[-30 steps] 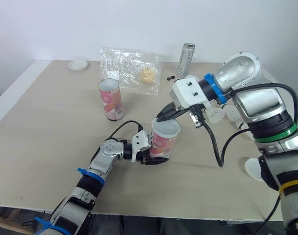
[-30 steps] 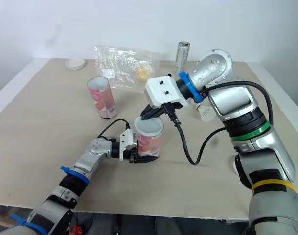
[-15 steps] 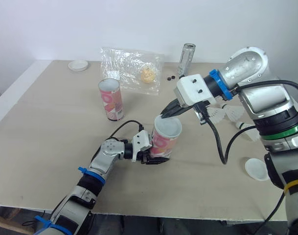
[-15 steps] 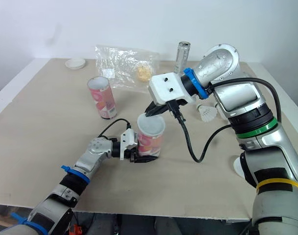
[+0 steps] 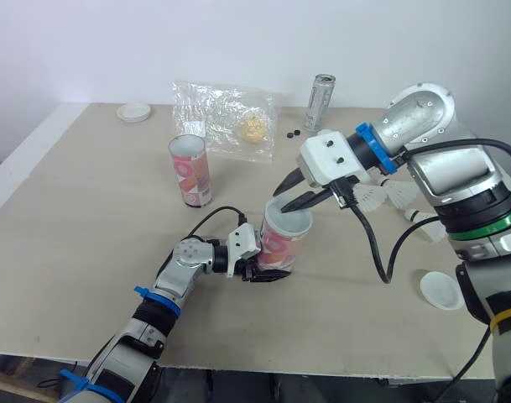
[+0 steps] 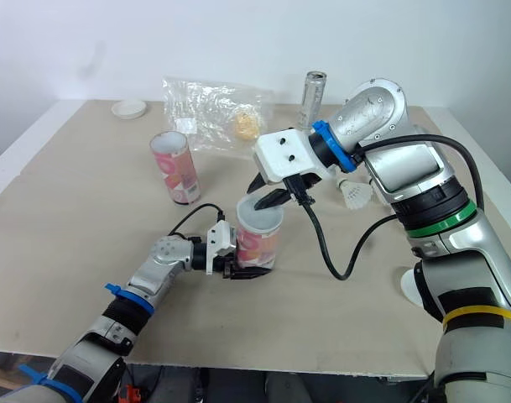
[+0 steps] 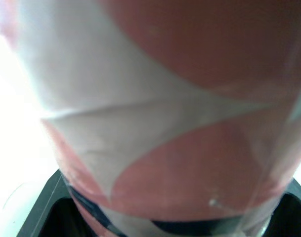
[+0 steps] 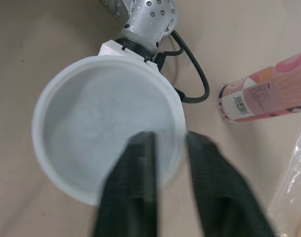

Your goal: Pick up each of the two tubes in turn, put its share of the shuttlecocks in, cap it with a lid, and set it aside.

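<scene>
A pink and white tube (image 5: 280, 242) stands upright in the middle of the table, with a white lid (image 8: 108, 143) over its mouth. My left gripper (image 5: 260, 267) is shut on the tube's base; its pink wall (image 7: 165, 98) sits close between the black fingers (image 7: 41, 210). Just above the lid's far rim, my right gripper (image 5: 294, 192) is open and holds nothing. A second tube (image 5: 190, 170) stands upright further back on the left. Three white shuttlecocks (image 5: 374, 197) lie to the right behind my right arm.
A loose white lid (image 5: 440, 290) lies near the right front edge, another lid (image 5: 134, 111) at the back left. A crumpled clear bag (image 5: 226, 117) and a metal can (image 5: 322, 91) stand at the back. A black cable (image 5: 374, 243) hangs from my right wrist.
My right gripper's fingers were together at the tube's top rim; they have spread apart. The left gripper and the tube have stayed put.
</scene>
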### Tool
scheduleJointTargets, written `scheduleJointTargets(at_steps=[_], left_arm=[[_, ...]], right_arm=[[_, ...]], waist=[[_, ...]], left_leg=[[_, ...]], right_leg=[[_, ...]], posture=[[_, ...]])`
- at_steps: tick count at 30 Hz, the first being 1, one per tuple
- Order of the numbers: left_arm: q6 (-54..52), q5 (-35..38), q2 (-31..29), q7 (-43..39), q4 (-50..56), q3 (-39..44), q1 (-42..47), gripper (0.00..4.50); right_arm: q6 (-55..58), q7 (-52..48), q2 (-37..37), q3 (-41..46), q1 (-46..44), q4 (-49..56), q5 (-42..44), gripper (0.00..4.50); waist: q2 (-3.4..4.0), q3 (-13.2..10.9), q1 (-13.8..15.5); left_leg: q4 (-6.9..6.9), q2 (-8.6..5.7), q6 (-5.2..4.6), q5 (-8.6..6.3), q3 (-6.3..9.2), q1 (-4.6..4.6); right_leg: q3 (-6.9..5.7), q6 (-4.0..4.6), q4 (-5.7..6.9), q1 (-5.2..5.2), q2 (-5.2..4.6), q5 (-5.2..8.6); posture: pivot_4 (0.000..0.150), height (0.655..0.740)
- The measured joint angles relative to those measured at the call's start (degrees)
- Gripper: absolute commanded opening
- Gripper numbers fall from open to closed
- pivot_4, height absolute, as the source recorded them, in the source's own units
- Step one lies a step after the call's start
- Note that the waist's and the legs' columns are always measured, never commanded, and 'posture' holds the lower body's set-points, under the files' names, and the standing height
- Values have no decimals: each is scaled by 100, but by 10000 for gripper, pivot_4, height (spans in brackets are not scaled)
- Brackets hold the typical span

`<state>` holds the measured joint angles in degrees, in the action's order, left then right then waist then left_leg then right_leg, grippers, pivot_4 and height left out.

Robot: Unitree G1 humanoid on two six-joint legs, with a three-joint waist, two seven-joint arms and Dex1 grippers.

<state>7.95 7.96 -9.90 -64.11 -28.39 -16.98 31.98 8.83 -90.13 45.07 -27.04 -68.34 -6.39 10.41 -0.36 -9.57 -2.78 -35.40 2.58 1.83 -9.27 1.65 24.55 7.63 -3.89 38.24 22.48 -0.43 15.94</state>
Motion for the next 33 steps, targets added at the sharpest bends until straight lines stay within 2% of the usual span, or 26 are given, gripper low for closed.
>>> scheduleJointTargets(at_steps=[4,9,14,17,20,25,33], left_arm=[[-46,7,0,8,20,8,-6,29918],[-54,36,1,9,44,9,-31,29918],[-89,99,-1,18,80,38,-67,29918],[-93,110,-1,14,91,43,-79,29918],[-95,113,-5,11,97,54,-79,29918],[-96,114,-11,8,98,57,-79,29918],[-100,114,-11,15,122,47,-88,29918]], right_arm=[[142,-8,0,23,-24,-9,65,21031],[770,12,2,540,-28,-96,401,21031],[2259,422,8,1566,23,-109,1179,21031],[2650,567,26,1824,321,242,1446,13819],[2949,766,60,1872,1107,823,1630,499],[3148,1048,-3,1867,1520,1434,1757,499],[2861,1187,-183,1476,1595,1489,1491,499]], waist=[[0,0,-1],[0,0,1],[-1,0,1],[-3,1,2],[-2,1,0],[0,0,-2],[-2,0,-9]], left_leg=[[0,1,0,0,-1,0],[2,1,0,0,-1,1],[8,3,0,0,-1,6],[10,5,0,0,4,6],[8,4,0,0,-1,13],[9,4,0,0,-1,13],[9,4,0,0,0,13]], right_leg=[[0,1,0,2,0,-1],[0,2,-2,-1,0,-1],[-1,7,-3,-11,0,-4],[-8,8,-5,-9,2,-3],[-5,5,-5,-6,2,-5],[-6,4,-5,-5,2,-5],[-6,4,-9,17,2,-5]], posture=[[1500,7400],[1500,7400],[1500,7400],[1500,7400],[1500,7400],[1500,7400],[1500,7400]])
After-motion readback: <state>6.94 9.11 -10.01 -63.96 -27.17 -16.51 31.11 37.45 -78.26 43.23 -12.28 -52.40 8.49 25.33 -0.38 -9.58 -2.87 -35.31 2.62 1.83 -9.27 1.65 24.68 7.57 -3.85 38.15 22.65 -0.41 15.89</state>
